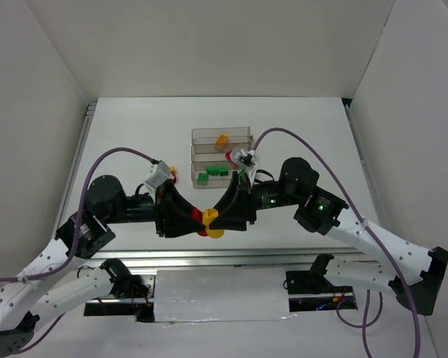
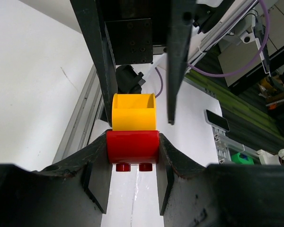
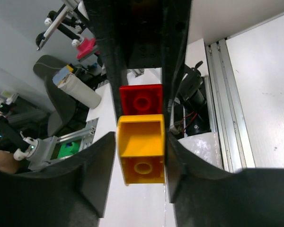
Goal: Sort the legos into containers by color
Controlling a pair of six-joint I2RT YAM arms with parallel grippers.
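A white counter sits boxed in by plain white walls, an aluminium rail along its near edge; the clear containers stand toward the middle, a loose yellow brick in the far trough, green bricks in a nearer one; above the near edge the tools meet; the left tool is clamped narrow on a red brick; the right tool is still closing around the joined yellow brick.
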